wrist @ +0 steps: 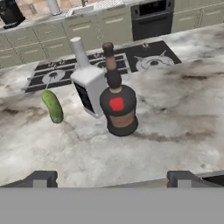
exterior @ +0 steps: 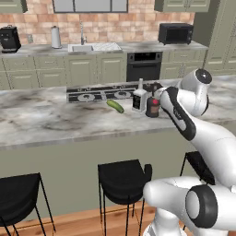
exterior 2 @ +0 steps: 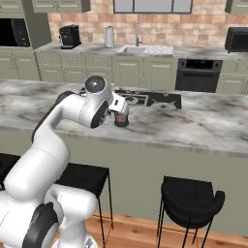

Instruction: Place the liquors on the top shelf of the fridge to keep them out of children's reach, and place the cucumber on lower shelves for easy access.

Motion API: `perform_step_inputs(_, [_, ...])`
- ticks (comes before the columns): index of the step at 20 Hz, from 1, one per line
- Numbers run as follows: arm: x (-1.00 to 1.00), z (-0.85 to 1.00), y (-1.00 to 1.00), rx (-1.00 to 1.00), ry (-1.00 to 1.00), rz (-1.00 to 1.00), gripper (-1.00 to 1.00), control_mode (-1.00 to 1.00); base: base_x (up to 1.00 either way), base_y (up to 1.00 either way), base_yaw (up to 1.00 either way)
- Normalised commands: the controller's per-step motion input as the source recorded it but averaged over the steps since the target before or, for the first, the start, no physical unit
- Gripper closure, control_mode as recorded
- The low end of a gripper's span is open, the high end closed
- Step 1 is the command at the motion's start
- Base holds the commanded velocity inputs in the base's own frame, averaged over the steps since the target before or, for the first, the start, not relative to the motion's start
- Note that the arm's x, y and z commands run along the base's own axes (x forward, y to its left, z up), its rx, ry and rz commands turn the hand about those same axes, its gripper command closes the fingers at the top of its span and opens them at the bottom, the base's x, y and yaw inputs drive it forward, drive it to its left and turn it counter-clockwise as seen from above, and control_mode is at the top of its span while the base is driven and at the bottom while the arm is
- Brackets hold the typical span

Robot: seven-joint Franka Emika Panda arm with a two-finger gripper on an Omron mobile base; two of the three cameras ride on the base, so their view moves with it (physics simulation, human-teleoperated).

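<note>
Hand view: gripper (wrist: 109, 179) open near bottles (wrist: 118, 107).

**Island counter: what's on it**

Marbled grey counter (wrist: 183, 113) carries a built-in black cooktop (wrist: 105, 65) along its far edge. Just in front of cooktop, w/ all 3 resting on the stone: cucumber (wrist: 52, 106) lying flat, clear-white bottle (wrist: 89, 85) upright beside it, squat dark bottle (wrist: 118, 107) upright, nearly touching the white one, nearest the front edge.

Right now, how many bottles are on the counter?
2: the clear white bottle stands right of the cucumber, and the dark round bottle stands just right of it.
</note>
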Motion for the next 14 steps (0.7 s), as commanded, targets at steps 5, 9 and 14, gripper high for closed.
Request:
perform_step_inputs(5, [0.16, 0.02, 0.00, -0.11, 0.00, 0.17, -1.00, -1.00, 0.00, 0.00, 0.00])
perform_step_inputs(9, [0.15, 0.02, 0.00, -0.14, 0.00, 0.16, -1.00, -1.00, 0.00, 0.00, 0.00])
perform_step_inputs(14, [0.28, 0.00, 0.00, -0.05, 0.00, 0.11, -1.00, -1.00, 0.00, 0.00, 0.00])
